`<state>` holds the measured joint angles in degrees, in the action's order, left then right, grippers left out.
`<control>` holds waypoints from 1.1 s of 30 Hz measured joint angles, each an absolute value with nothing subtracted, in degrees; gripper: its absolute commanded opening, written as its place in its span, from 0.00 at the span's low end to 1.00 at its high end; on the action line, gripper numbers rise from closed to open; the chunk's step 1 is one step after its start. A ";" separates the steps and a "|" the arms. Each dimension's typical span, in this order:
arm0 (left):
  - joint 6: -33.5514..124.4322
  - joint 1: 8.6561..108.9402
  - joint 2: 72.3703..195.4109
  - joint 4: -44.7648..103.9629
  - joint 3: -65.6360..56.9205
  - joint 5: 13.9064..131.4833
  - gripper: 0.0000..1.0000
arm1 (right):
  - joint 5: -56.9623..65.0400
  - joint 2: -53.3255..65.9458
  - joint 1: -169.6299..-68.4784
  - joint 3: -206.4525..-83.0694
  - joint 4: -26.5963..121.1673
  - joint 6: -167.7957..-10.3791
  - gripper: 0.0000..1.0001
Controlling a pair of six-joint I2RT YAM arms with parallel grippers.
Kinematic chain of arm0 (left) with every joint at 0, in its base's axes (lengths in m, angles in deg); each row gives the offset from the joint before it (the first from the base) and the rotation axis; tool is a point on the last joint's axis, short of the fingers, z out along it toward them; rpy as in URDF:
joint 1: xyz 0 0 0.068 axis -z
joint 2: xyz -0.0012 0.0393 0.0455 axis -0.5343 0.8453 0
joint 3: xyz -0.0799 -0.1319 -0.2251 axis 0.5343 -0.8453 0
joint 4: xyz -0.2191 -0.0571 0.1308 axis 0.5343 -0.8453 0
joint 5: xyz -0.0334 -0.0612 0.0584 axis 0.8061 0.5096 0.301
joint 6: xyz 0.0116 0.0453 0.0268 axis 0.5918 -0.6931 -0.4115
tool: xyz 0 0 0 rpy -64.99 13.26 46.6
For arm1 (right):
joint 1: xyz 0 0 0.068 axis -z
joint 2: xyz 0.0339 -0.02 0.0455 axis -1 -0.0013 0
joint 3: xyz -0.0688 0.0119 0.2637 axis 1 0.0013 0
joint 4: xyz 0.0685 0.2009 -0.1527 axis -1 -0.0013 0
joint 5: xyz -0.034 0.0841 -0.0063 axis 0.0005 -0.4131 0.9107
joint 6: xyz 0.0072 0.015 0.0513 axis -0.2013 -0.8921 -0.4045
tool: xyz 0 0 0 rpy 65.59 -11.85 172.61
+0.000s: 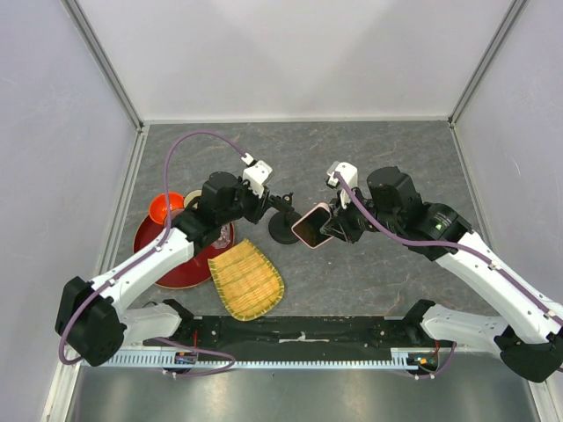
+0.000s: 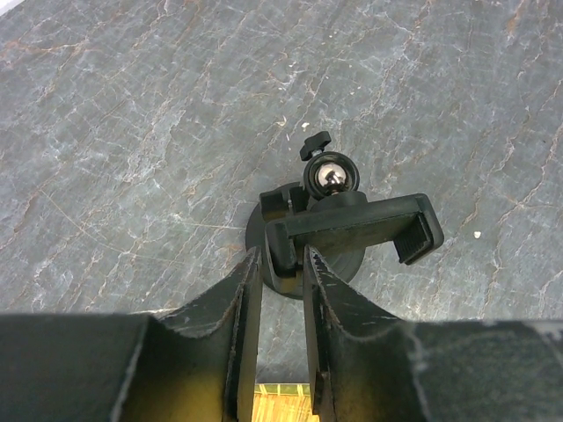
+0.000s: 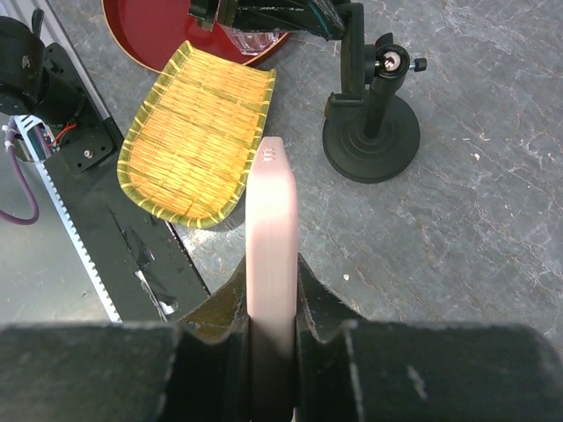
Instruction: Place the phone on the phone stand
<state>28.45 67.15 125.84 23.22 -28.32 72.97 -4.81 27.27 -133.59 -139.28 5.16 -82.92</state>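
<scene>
Right hand (image 3: 273, 283) pinching the phone (image 3: 271, 202) edgewise, near the phone stand (image 3: 369, 141) by the left hand (image 2: 283, 261).

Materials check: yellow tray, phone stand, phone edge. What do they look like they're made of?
The yellow tray: woven bamboo or similar strips, matte; the slat weave shows. The phone stand: matte black, probably plastic, with a shiny metal-looking ball joint. The phone: pale pink edge, smooth satin, likely silicone or plastic.
</scene>
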 measured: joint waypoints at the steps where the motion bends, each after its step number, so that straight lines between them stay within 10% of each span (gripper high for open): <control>1: 28.41 67.15 125.88 23.16 -28.32 72.97 0.32 | -4.83 27.25 -133.59 -139.28 5.21 -82.92 0.00; 16: 27.90 67.15 127.45 22.83 -27.82 71.55 0.02 | -5.55 24.50 -133.59 -139.28 6.28 -82.04 0.00; 33: 24.39 67.04 125.97 19.05 -27.71 79.79 0.02 | -19.15 15.69 -137.89 -142.16 9.01 -53.96 0.00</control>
<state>24.39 67.04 125.97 19.05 -27.71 79.79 -19.15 15.69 -137.89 -142.16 9.01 -53.96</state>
